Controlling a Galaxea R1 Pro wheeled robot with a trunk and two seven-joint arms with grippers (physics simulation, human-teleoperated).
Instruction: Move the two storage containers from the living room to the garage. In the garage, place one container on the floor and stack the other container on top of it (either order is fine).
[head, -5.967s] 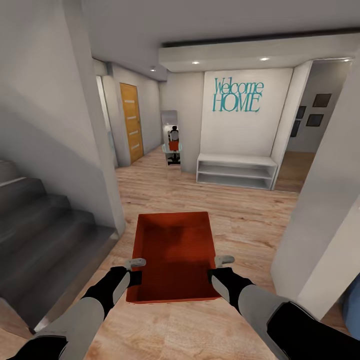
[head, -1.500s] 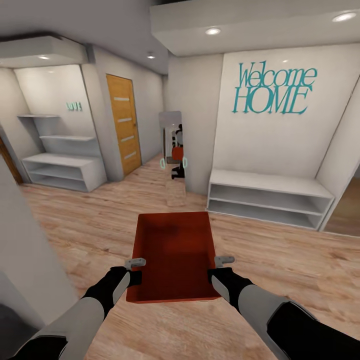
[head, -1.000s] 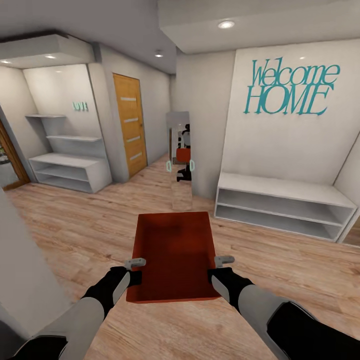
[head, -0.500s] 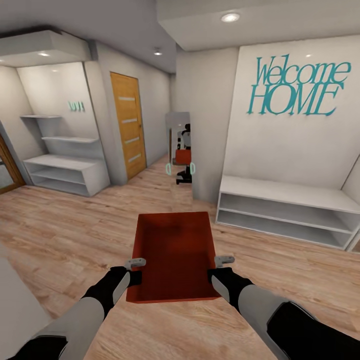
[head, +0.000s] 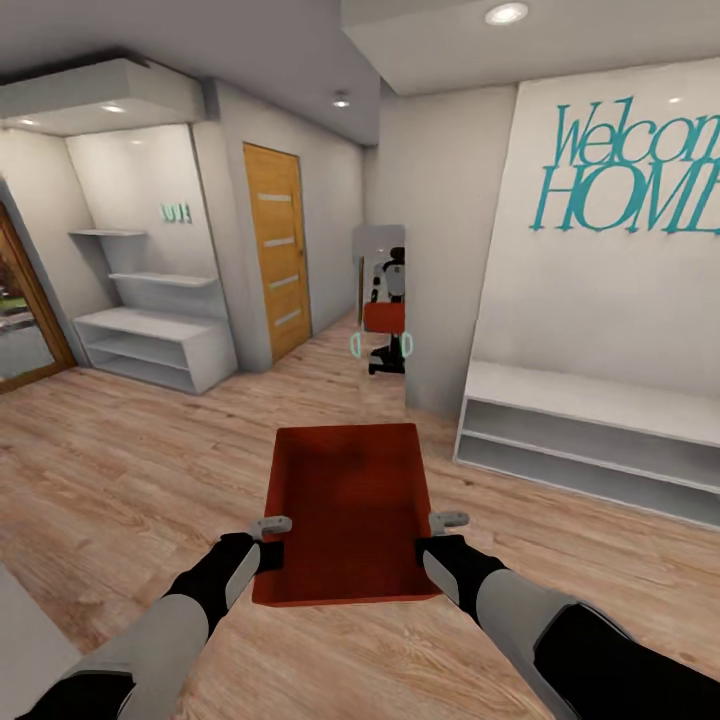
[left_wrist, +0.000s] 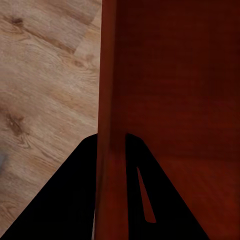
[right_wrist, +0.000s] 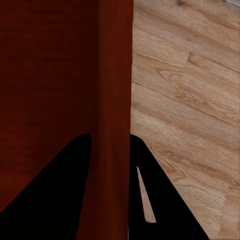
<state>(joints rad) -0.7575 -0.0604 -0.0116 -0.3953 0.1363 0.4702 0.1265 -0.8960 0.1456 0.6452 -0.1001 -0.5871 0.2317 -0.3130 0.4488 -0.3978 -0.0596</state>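
Observation:
I carry one orange-red storage container (head: 348, 505) in front of me, level above a light wood-plank floor. My left gripper (head: 268, 538) is shut on its left wall and my right gripper (head: 436, 536) is shut on its right wall. In the left wrist view the container wall (left_wrist: 111, 100) runs between my two dark fingers (left_wrist: 65, 200), one on each face. The right wrist view has the opposite wall (right_wrist: 116, 100) clamped the same way between the fingers (right_wrist: 165, 200). The bin is empty inside.
A wooden panel door (head: 278, 250) stands ahead on the left, beside white shelving (head: 150, 345). A narrow mirror (head: 383, 310) reflects me holding the bin. A low white bench shelf (head: 590, 440) sits under the teal "Welcome HOME" lettering (head: 630, 170). A wood-framed glass door (head: 25, 300) is far left.
The whole view has moved forward and panned left: the stairs and near wall have left the picture, shelving and a glass door came in. Bin and grippers hold the same place relative to me.

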